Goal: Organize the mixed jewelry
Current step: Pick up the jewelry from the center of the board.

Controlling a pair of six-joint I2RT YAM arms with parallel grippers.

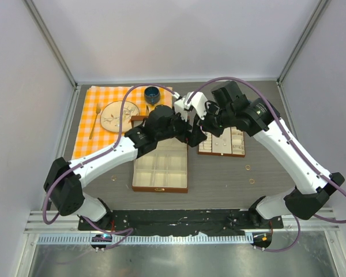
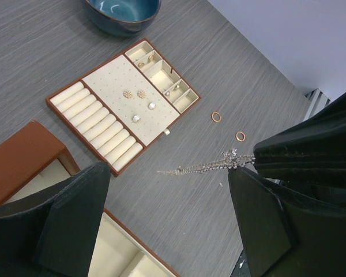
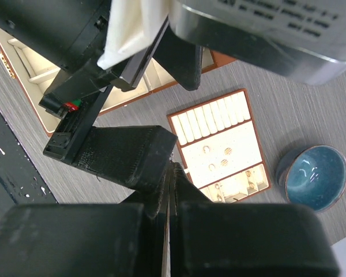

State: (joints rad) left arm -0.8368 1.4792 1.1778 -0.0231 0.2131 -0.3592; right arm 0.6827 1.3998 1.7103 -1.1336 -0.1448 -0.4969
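- Thin silver chain necklace with small pendant: pinched at its thicker, sparkling end, stretched out slantwise in the air above the grey wood-grain tabletop, not touching it.
- Right hand: fingers pressed fully together on that end of the necklace, reaching in from the side in the left wrist view.
- Left hand: fingers spread wide on either side of the hanging necklace, gripping nothing and not touching the chain.
- Two small copper-coloured rings: lying flat on the tabletop below the necklace, near each other, just beside the tray's compartment end.
- Brown-rimmed cream jewellery tray: flat on the tabletop under the two hands; a row of padded ring rolls at one end, a dotted panel carrying a few stud earrings in the middle, small compartments at the other end.
- Open brown box with cream compartments: next to the tray, nearer the left arm's side, with its brown lid close by.
- Dark blue glazed bowl: upright beyond the tray, on the bare grey tabletop.
- Orange-and-white checked cloth: at the far left, bearing a pale patterned plate with a gold spoon just beside it.
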